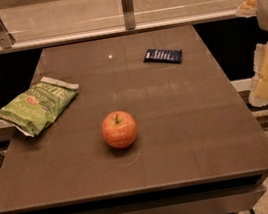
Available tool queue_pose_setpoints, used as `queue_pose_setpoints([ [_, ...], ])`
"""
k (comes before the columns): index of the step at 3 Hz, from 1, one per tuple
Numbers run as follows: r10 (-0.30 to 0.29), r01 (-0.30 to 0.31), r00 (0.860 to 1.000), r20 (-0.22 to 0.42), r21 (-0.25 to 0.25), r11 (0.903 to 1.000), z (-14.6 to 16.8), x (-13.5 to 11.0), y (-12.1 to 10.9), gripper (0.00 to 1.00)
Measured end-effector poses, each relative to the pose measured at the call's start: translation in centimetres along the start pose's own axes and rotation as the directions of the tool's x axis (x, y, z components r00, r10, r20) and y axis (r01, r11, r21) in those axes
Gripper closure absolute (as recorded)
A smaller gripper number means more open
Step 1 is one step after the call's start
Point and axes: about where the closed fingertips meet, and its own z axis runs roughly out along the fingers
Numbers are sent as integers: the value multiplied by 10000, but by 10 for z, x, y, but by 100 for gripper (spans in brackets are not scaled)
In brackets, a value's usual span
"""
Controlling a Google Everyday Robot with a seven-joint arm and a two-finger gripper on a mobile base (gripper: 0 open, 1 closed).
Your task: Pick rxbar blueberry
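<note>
The rxbar blueberry (163, 55) is a small flat dark navy wrapper with white lettering. It lies flat on the brown table (189, 135), at the far right of the top. My gripper (267, 78) hangs at the right edge of the view, past the table's right side. It is well to the right of the bar, nearer to me, and clear of it, and it holds nothing that I can see.
A red-orange apple (119, 129) stands upright near the table's middle. A crinkly green chip bag (35, 105) lies at the left edge, partly overhanging it. A glass railing with metal posts (127, 6) runs behind the table.
</note>
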Motion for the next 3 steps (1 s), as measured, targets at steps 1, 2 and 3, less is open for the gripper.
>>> queue_pose_setpoints([
  [1,1,-1,10000,2,3,10000,0,0,0,0],
  [2,488,-502,9980,408,349,9981,-1,-4,-15,0],
  [3,1351,-1435,9848,1096,730,9870,-2,-8,-30,0],
])
